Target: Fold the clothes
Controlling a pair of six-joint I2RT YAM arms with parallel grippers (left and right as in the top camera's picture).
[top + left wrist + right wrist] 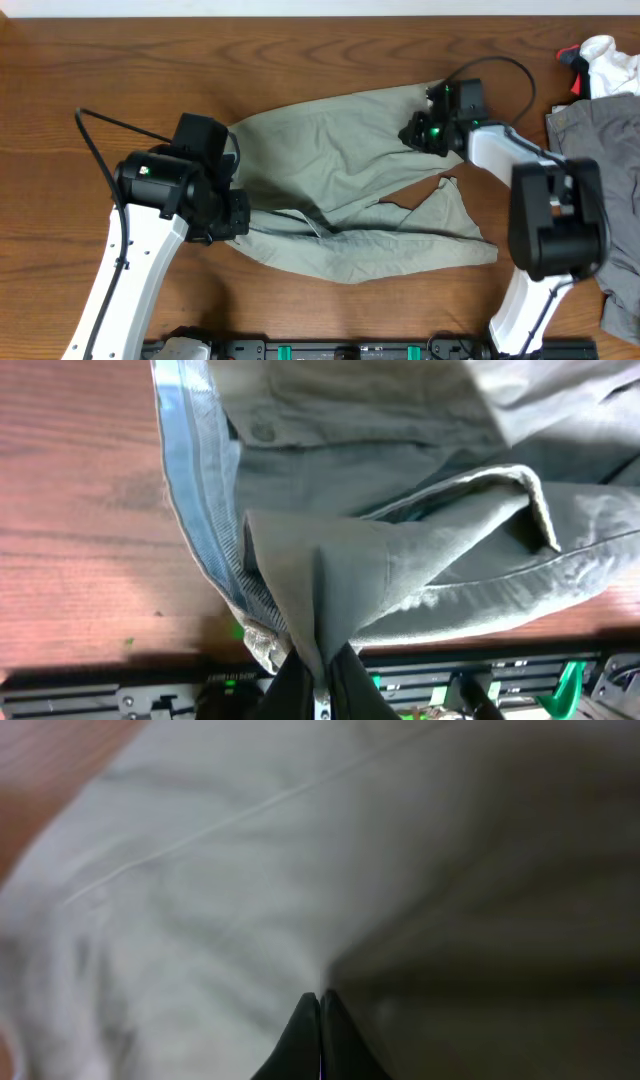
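The clothes, pale khaki-green shorts, lie rumpled across the middle of the wooden table. My left gripper is at their left end by the waistband. In the left wrist view this gripper is shut on a pinched fold of the cloth, which rises from the tips. My right gripper is at the upper right edge of the shorts. Seen from the right wrist, its tips are shut together against the fabric, and a crease runs up from them.
A darker grey garment lies at the right edge, with a small white-and-red cloth behind it. A black rail runs along the table's front edge. Bare wood lies left of the shorts.
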